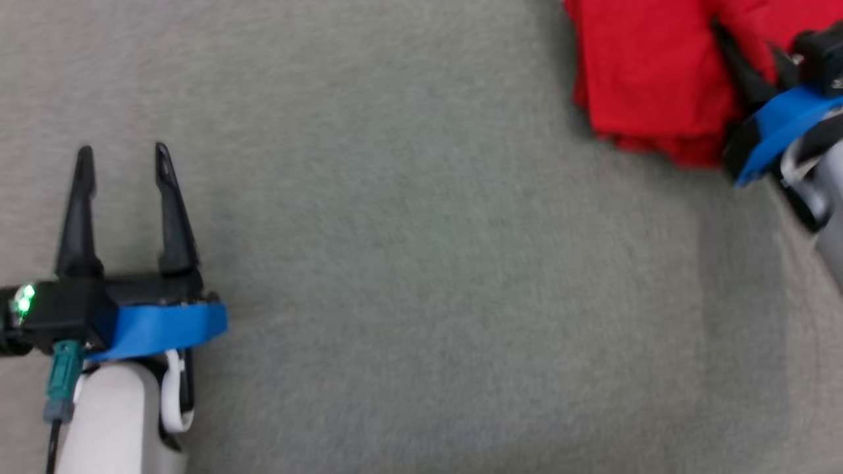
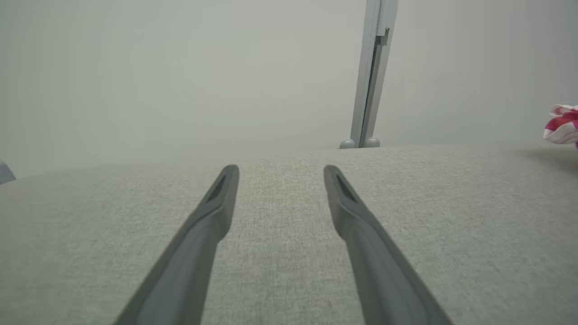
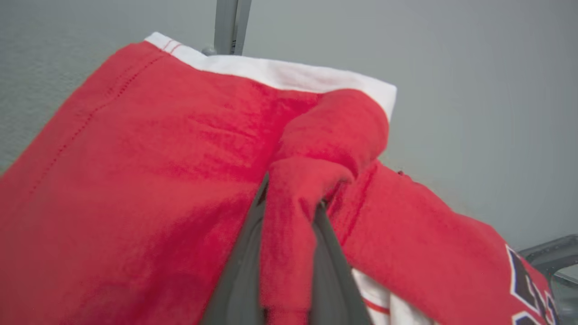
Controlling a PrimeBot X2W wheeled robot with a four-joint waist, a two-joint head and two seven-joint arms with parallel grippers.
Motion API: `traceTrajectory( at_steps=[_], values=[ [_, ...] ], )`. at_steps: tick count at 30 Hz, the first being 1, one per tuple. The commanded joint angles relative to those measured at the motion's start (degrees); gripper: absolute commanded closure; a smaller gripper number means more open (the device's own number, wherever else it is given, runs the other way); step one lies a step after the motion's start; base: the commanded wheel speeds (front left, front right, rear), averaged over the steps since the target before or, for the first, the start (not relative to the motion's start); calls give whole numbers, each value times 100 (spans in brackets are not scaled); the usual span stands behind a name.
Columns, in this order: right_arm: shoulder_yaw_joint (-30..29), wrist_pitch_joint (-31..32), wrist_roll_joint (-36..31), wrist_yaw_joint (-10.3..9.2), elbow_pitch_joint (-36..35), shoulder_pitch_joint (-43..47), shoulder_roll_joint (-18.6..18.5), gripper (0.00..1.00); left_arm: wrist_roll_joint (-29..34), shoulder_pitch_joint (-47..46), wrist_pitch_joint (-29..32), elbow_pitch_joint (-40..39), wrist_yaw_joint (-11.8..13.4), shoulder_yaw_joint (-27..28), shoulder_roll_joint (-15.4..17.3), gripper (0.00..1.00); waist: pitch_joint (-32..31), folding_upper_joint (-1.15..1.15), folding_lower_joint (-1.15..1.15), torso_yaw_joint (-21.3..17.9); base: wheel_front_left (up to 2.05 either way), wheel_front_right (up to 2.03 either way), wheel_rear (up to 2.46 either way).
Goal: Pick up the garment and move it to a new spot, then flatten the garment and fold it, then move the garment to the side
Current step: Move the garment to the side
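A laboratory or test bay is indicated rather than a home. The work surface (image 1: 421, 276) is covered throughout in plain grey woven fabric. It is backed by bare, pale partition panels (image 2: 180, 67), joined at a grey metal post (image 2: 371, 72) set on rounded feet. Pink-and-white cloth (image 2: 562, 124) is noted at one edge.

Your garment (image 1: 645, 66) is at the far right of the desk (image 1: 421, 296); your left claw (image 1: 123, 150) is near left, well apart.
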Motion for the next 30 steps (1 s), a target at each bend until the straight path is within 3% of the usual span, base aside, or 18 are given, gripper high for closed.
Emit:
traceTrajectory(
  at_steps=[1,7,12,18,19,20,21,30],
  values=[
    [64,2,84,-1,-51,-162,-146,100,78,-114,52,-121,14,5,78,0,81,-2,-2,-101,0,0,0],
    [288,132,450,-1,25,-727,-863,100,276,-161,385,-833,43,10,358,0,458,-2,-2,-501,0,0,0],
    [526,270,738,-1,332,-1077,-1455,100,340,-247,627,-1297,15,-24,461,0,667,-2,-2,-526,0,0,0],
    [863,364,927,-2,791,-1441,-1591,100,336,-170,734,-1561,56,4,512,0,781,-2,-2,-485,0,0,0],
    [904,371,953,-1,896,-1477,-1544,93,332,-153,740,-1578,55,1,513,0,786,-2,-2,-471,0,0,0],
    [899,335,972,-2,1015,-1546,-1526,42,331,-137,746,-1585,65,-5,513,0,789,-2,-2,-454,0,0,0],
    [893,296,963,-2,1136,-1612,-1503,0,323,-125,745,-1589,82,-3,506,0,789,-2,-2,-439,0,0,0],
    [927,65,747,-1,1897,-1904,-1282,0,236,-44,634,-1494,140,4,477,0,693,-2,-2,-329,0,0,0]
  ],
)
